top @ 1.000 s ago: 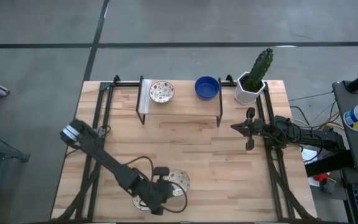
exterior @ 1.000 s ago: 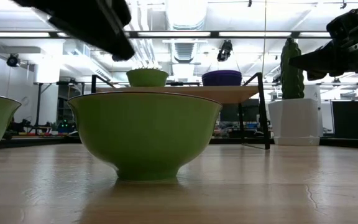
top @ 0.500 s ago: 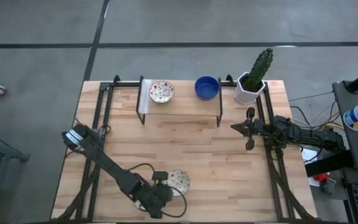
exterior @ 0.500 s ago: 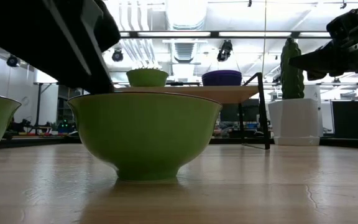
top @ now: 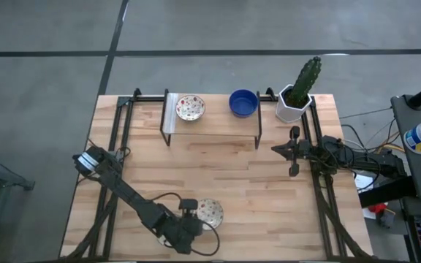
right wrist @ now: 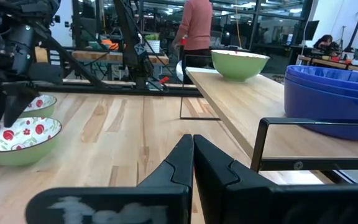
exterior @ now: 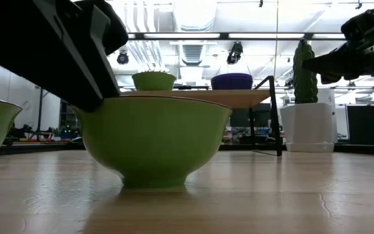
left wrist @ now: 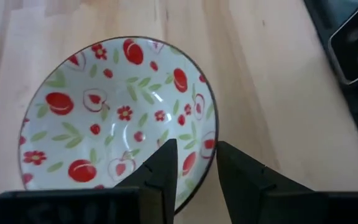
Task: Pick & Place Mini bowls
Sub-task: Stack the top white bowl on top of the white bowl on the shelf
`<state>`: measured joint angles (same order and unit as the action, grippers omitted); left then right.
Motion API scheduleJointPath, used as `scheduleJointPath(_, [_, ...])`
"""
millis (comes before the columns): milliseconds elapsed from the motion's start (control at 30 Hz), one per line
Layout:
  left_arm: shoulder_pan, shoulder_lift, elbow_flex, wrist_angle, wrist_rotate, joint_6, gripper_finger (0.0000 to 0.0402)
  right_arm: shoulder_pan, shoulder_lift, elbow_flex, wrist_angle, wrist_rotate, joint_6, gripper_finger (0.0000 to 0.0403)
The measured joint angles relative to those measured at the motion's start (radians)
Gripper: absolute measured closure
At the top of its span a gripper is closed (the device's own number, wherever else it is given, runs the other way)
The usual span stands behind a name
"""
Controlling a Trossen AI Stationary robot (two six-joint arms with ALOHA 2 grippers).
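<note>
The left gripper (top: 188,228) sits low at the table's (top: 225,175) six o'clock edge, its two dark fingers (left wrist: 164,163) straddling the rim of a patterned bowl (left wrist: 114,118): one finger inside, one outside (cream glaze with red fruit and green leaves inside, green outside), with a slim gap between them, so it is parted around the rim rather than clamped on it. From above, that bowl (top: 210,212) lies just at three o'clock of the gripper. A second patterned bowl (right wrist: 40,102) rests close beside it, mostly hidden under the arm in the high view. On the raised wooden shelf (top: 214,124) toward twelve o'clock stand another patterned bowl (top: 191,107) and, at its three o'clock, a stack of blue bowls (top: 243,102). A white pot with a cactus (top: 298,91) stands beyond the shelf's end. The right gripper (top: 293,151) waits at the table's three o'clock side, well apart from every bowl, its fingers pressed together on nothing.
</note>
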<state>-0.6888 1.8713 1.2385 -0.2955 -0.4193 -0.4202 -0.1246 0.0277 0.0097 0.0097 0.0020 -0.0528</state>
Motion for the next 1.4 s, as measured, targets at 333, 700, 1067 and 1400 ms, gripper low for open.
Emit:
scheduleJointPath(333, [0.013,0.000,0.000,-0.038,-0.017,0.009,0.0296,0.000,0.000,0.000,0.000,0.000,0.000,0.0394])
scheduleJointPath(700, [0.024,0.000,0.001,-0.014,-0.007,0.045,0.0296,0.000,0.000,0.000,0.000,0.000,-0.002,0.0394])
scheduleJointPath(1067, [0.024,0.000,0.002,-0.018,0.048,0.124,0.0296,0.000,0.000,0.000,0.000,0.000,0.000,0.0394])
scheduleJointPath(1400, [0.034,0.000,0.000,-0.071,-0.001,0.235,0.0296,0.000,0.000,0.000,0.000,0.000,-0.001,0.0394])
